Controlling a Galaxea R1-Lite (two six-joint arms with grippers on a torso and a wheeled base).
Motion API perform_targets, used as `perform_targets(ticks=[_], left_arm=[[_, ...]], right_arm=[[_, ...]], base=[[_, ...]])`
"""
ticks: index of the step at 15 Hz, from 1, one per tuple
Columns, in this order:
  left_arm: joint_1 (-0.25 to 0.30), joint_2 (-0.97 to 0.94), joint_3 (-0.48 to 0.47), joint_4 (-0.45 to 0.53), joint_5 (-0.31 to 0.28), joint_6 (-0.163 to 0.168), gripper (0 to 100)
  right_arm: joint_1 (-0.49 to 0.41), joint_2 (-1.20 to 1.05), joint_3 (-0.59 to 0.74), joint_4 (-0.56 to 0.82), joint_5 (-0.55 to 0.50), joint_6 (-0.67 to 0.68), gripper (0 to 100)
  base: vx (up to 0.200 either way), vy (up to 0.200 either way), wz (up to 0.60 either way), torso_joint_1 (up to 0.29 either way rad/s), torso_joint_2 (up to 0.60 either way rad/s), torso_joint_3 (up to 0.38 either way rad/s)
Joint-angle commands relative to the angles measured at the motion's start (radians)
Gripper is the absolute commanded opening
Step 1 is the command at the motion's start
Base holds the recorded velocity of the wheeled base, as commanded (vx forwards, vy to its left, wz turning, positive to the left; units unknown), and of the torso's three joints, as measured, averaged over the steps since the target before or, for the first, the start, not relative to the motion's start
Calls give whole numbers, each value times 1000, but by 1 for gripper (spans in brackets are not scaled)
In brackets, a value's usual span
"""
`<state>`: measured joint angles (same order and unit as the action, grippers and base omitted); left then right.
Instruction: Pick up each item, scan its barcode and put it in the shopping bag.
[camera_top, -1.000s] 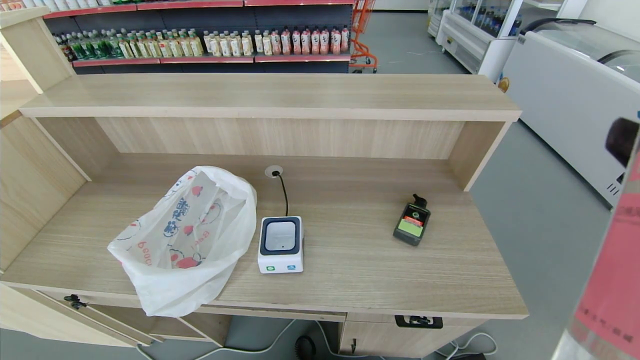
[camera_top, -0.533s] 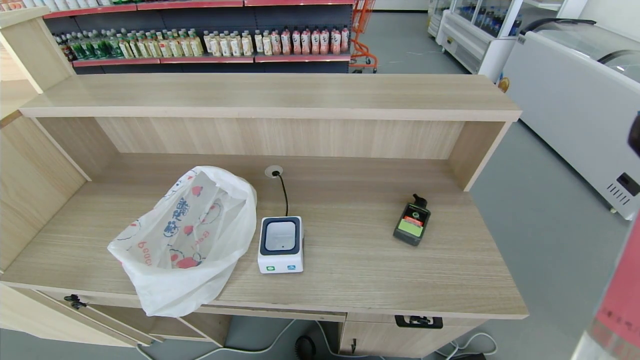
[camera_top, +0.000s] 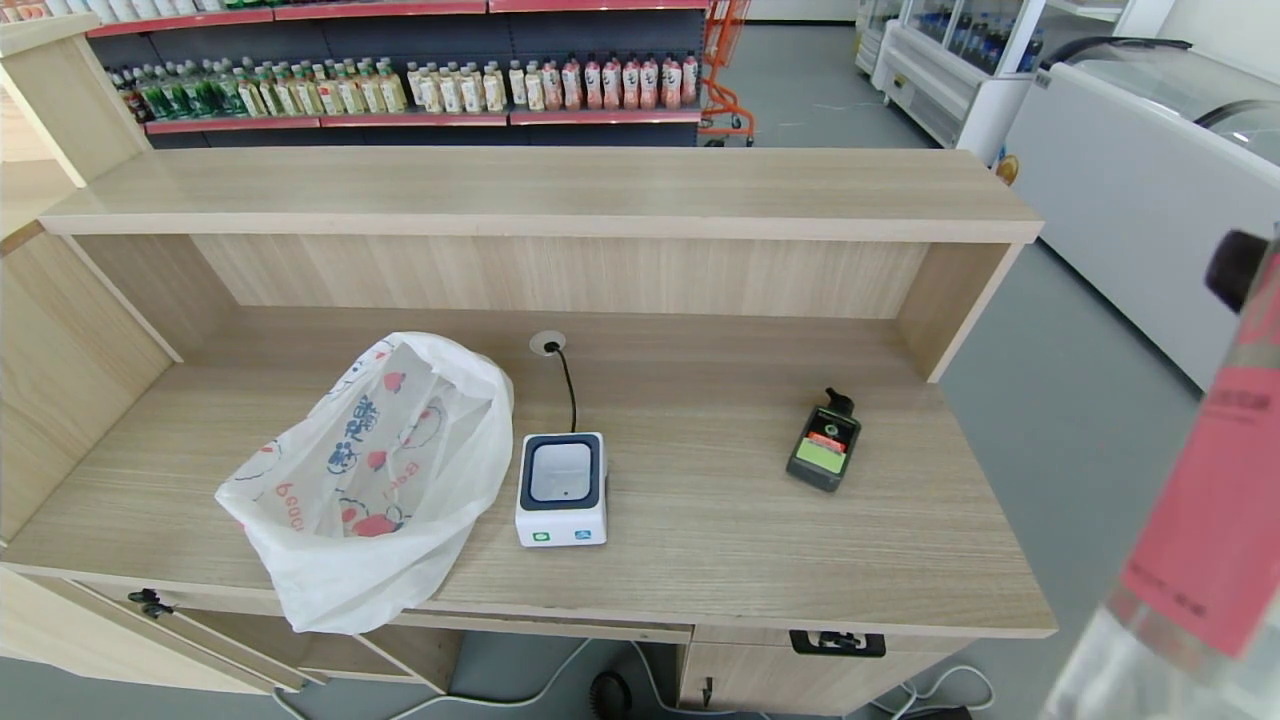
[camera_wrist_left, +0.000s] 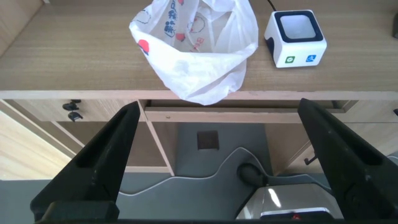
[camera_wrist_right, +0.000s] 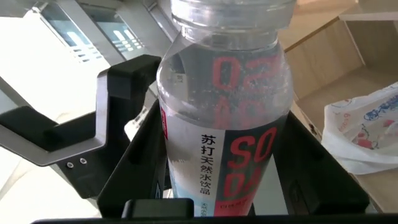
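left gripper (camera_wrist_left: 217, 158): jaws spread wide with nothing between them; it hangs off the counter's near edge, in front of the shopping bag.
shopping bag (camera_top: 370, 480): white printed plastic on the left of the counter (camera_top: 720, 540), mouth open, its bottom slumped over the near edge.
scanner (camera_top: 561, 487): small white box, window facing up, just beside the shopping bag on its right.
dark bottle (camera_top: 824, 443): small, pump top, green label; it lies flat on the counter, well apart from the scanner.
clear bottle (camera_top: 1200, 520): pink label, clear cap, held tilted in the air off the counter's right end.
right gripper (camera_wrist_right: 224, 162): clenched round the clear bottle's body at the label.
handling, clear bottle: it seems full, so probably fairly heavy. Smooth round plastic may twist in the grip. The mid-body hold looks sound, though a finger may cover the barcode.
handling, dark bottle: likely light and stiff. Best taken across its narrow sides, below the pump, which could get pressed.
handling, shopping bag: thin and limp, so the mouth may fold shut when touched.
count: one shopping bag, one scanner, two bottles (one held, one lying), two grippers.
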<state>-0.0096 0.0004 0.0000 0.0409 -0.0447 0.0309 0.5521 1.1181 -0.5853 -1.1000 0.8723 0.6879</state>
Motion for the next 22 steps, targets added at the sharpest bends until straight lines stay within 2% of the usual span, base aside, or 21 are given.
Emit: perform_targets(ticks=[1, 2, 4, 5, 6, 7, 10, 13, 14, 16, 19, 22], left_arm=[[0, 0, 0, 1, 0, 0, 100], [0, 1, 0, 1, 0, 0, 100], [0, 1, 0, 1, 0, 0, 100], [0, 1, 0, 1, 0, 0, 100], [0, 0, 0, 1, 0, 0, 100], [0, 1, 0, 1, 0, 0, 100], [0, 1, 0, 1, 0, 0, 100], [0, 1, 0, -1, 0, 0, 100], [0, 1, 0, 1, 0, 0, 100], [0, 1, 0, -1, 0, 0, 100], [0, 1, 0, 1, 0, 0, 100], [0, 1, 0, 1, 0, 1, 100]], right_arm=[[-104, 52, 47, 8, -3, -128, 0], [-186, 83, 79, 38, -7, -311, 0], [-291, 104, 84, 219, -42, -686, 0], [-348, 115, 79, 367, -147, -950, 0], [-391, 120, 81, 468, -266, -1137, 0], [-405, 114, 88, 491, -329, -1203, 0], [-402, 108, 91, 491, -362, -1202, 0], [-417, 97, 104, 479, -444, -1211, 0], [-419, 101, 104, 457, -524, -1237, 0], [-426, 114, 90, 411, -592, -1301, 0], [-420, 117, 98, 394, -608, -1464, 0], [-402, 103, 105, 393, -610, -1516, 0]], base=[[0, 0, 0, 0, 0, 0], [0, 0, 0, 0, 0, 0], [0, 0, 0, 0, 0, 0], [0, 0, 0, 0, 0, 0], [0, 0, 0, 0, 0, 0], [0, 0, 0, 0, 0, 0], [0, 0, 0, 0, 0, 0], [0, 0, 0, 0, 0, 0], [0, 0, 0, 0, 0, 0], [0, 0, 0, 0, 0, 0], [0, 0, 0, 0, 0, 0], [0, 0, 0, 0, 0, 0]])
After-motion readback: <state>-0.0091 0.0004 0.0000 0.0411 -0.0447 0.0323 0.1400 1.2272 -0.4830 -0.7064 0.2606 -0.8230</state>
